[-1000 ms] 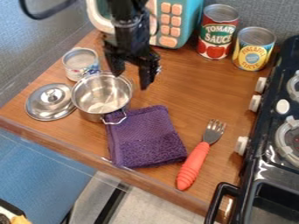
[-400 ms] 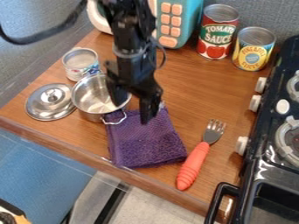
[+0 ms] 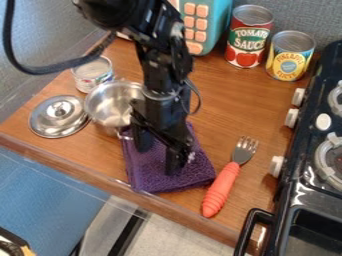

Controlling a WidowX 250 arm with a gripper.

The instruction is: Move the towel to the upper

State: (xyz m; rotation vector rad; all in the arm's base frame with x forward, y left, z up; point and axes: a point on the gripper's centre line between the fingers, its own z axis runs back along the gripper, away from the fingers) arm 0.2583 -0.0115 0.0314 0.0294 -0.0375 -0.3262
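The black gripper (image 3: 159,159) hangs over the middle of the purple towel (image 3: 147,175), its two fingers spread apart and pointing down. The towel lies folded on the wooden counter near the front edge, its upper part largely hidden behind the gripper and arm. Whether the fingertips touch the cloth I cannot tell.
A metal pot (image 3: 110,107) stands against the towel's upper left, with its lid (image 3: 59,116) farther left and a small can (image 3: 93,75) behind. The red-handled fork (image 3: 222,187) lies right of the towel. Two tall cans (image 3: 248,37) stand at the back; a stove (image 3: 307,180) borders the right.
The arm has come forward and down from above the pot's right side to over the towel. The pot may have shifted very slightly; the towel lies about where it was.
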